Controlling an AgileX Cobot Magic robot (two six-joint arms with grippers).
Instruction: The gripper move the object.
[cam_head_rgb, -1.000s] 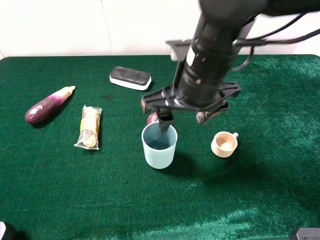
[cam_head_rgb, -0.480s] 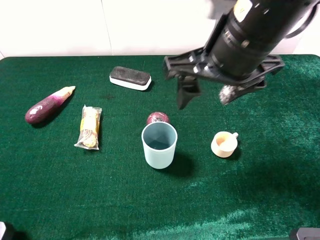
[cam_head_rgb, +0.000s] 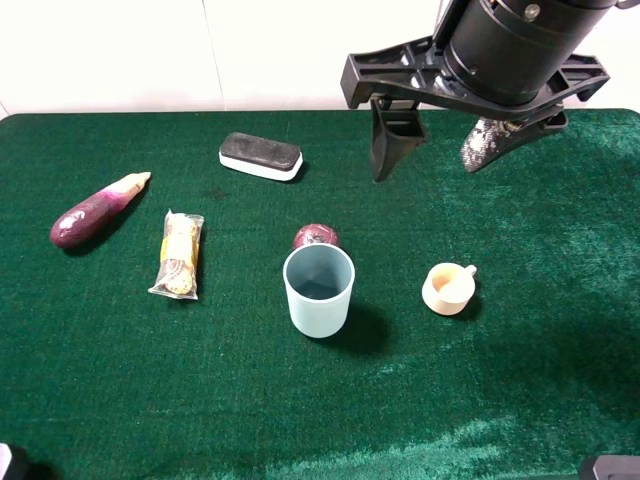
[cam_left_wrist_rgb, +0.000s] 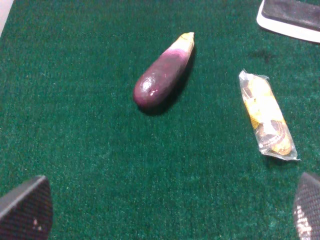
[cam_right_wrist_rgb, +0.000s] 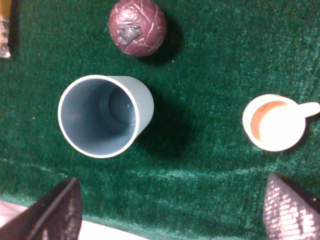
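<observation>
Pale blue plastic tumbler stood upright and untouched mid-table on the green cloth table, on the near side of a crinkled dark red ball, with a small cream handled cup to its right. Since a second earlier my right black pincer had lifted out of its mouth, going higher, farther and right, prongs spread wide, holding nothing. My left pincer gaped wide too, above the cloth near a purple eggplant.

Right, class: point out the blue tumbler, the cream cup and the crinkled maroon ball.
blue tumbler (cam_head_rgb: 318, 316): exterior high view, front of its outer wall.
cream cup (cam_head_rgb: 447, 289): exterior high view, its inside.
crinkled maroon ball (cam_right_wrist_rgb: 137, 26): right wrist view, its top surface.
</observation>
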